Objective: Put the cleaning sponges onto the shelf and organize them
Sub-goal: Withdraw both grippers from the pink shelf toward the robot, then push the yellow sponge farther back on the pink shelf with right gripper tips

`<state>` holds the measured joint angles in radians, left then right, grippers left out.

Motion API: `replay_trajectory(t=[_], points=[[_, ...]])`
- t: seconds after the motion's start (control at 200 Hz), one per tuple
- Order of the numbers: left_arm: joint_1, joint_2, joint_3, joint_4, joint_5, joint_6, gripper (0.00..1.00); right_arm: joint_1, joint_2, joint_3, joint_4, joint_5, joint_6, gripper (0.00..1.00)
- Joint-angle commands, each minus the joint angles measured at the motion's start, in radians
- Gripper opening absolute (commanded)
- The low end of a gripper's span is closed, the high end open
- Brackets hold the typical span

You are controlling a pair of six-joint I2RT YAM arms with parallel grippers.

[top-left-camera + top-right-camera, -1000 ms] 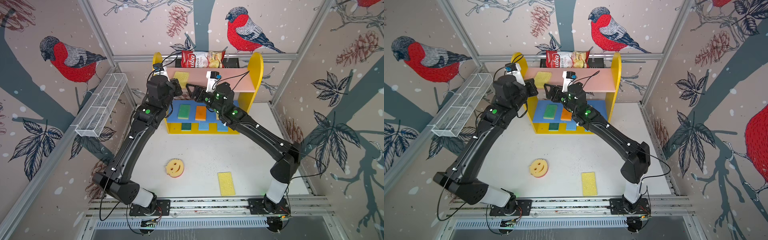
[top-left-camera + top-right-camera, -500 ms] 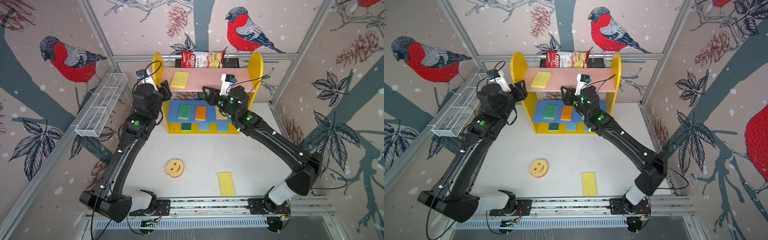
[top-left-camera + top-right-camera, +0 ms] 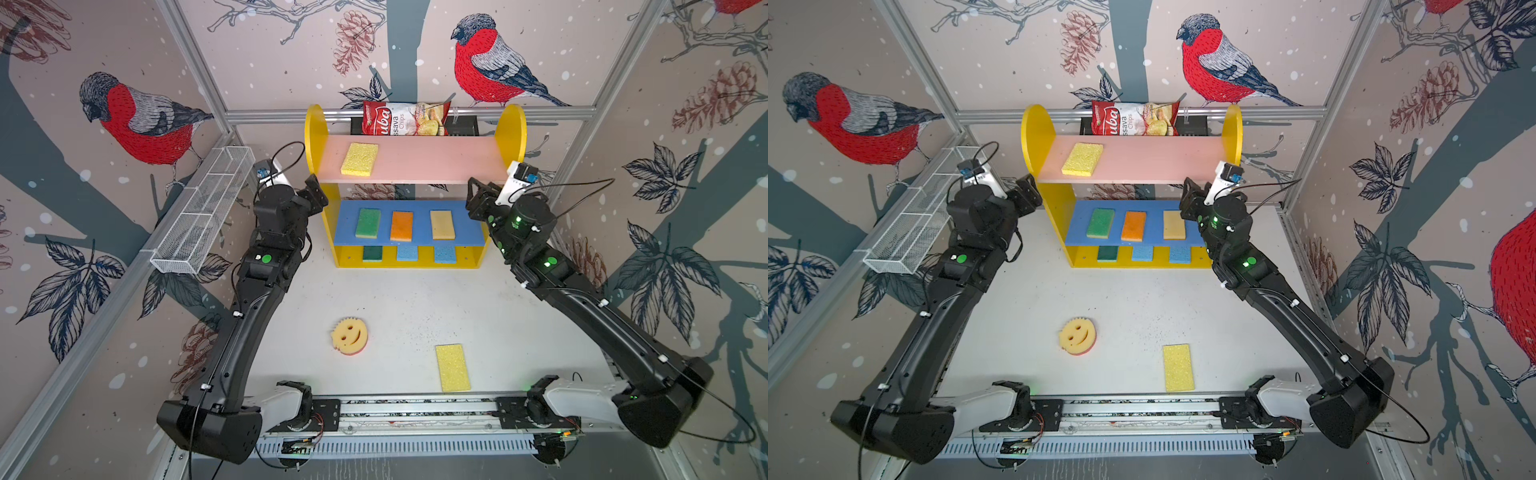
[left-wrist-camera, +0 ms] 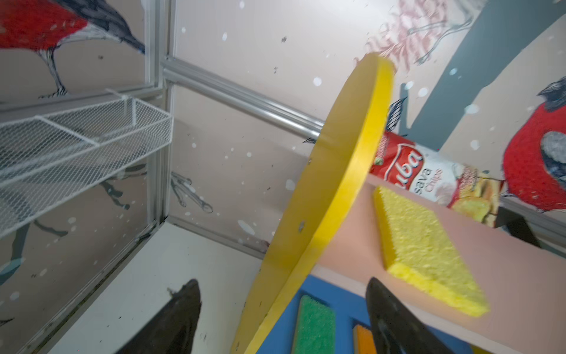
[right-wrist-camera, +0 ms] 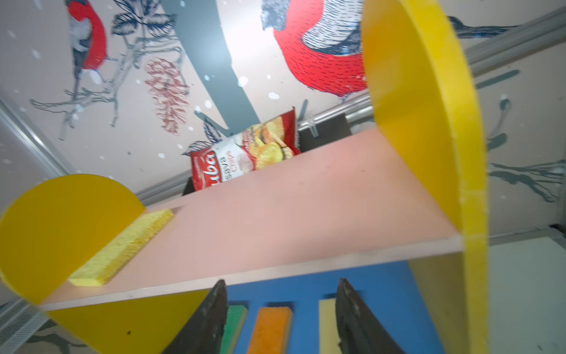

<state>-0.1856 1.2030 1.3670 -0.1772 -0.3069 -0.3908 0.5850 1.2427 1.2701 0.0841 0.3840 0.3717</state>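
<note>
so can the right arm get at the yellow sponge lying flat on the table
Probably yes: the yellow sponge lies flat on bare table on that arm's side, nothing near it, and the right end effector is open and empty up by the shelf.

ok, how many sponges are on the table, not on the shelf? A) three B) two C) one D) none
B: only the smiley sponge and one yellow sponge lie on the table; the others sit on the shelf.
</note>
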Motion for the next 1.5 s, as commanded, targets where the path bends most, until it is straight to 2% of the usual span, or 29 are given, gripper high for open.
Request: replay_trajectory(t=[0.0, 0.045, 0.065, 0.12, 0.25, 0.365, 0.465, 0.535, 0.62, 0.715, 1.021, 1.326, 1.496], points=[[0.038, 0.001, -0.014, 0.085, 0.068, -0.049, 0.82, -0.045, -0.014, -0.017, 0.044, -0.076, 0.057, 0.36], [0.049, 0.018, 0.005, 0.081, 0.097, -0.058, 0.76, -0.046, 0.004, 0.010, 0.037, -0.136, 0.061, 0.14], [0.051, 0.028, 0.017, 0.077, 0.107, -0.061, 0.73, -0.041, 0.019, 0.027, 0.034, -0.165, 0.060, 0.08], [0.055, 0.051, 0.052, 0.063, 0.124, -0.069, 0.65, -0.012, 0.071, 0.083, 0.023, -0.223, 0.043, 0.00], [0.057, 0.070, 0.081, 0.069, 0.146, -0.080, 0.58, 0.089, 0.192, 0.231, -0.008, -0.290, -0.017, 0.00], [0.057, 0.062, 0.069, 0.083, 0.174, -0.099, 0.56, 0.146, 0.310, 0.362, -0.035, -0.382, -0.032, 0.00], [0.057, 0.057, 0.060, 0.093, 0.218, -0.122, 0.51, 0.187, 0.410, 0.480, -0.056, -0.457, -0.048, 0.00], [0.057, 0.061, 0.061, 0.094, 0.246, -0.130, 0.42, 0.205, 0.480, 0.561, -0.073, -0.512, -0.056, 0.00], [0.057, 0.065, 0.067, 0.092, 0.270, -0.134, 0.26, 0.225, 0.567, 0.667, -0.113, -0.551, -0.059, 0.00], [0.057, 0.056, 0.054, 0.103, 0.267, -0.138, 0.17, 0.241, 0.646, 0.773, -0.160, -0.577, -0.063, 0.00], [0.057, 0.038, 0.035, 0.117, 0.288, -0.143, 0.16, 0.276, 0.755, 0.899, -0.196, -0.567, -0.066, 0.00], [0.057, 0.036, 0.013, 0.120, 0.306, -0.150, 0.16, 0.273, 0.796, 0.925, -0.186, -0.471, -0.072, 0.00], [0.057, 0.033, -0.002, 0.129, 0.309, -0.152, 0.16, 0.268, 0.798, 0.903, -0.159, -0.458, -0.075, 0.00]])
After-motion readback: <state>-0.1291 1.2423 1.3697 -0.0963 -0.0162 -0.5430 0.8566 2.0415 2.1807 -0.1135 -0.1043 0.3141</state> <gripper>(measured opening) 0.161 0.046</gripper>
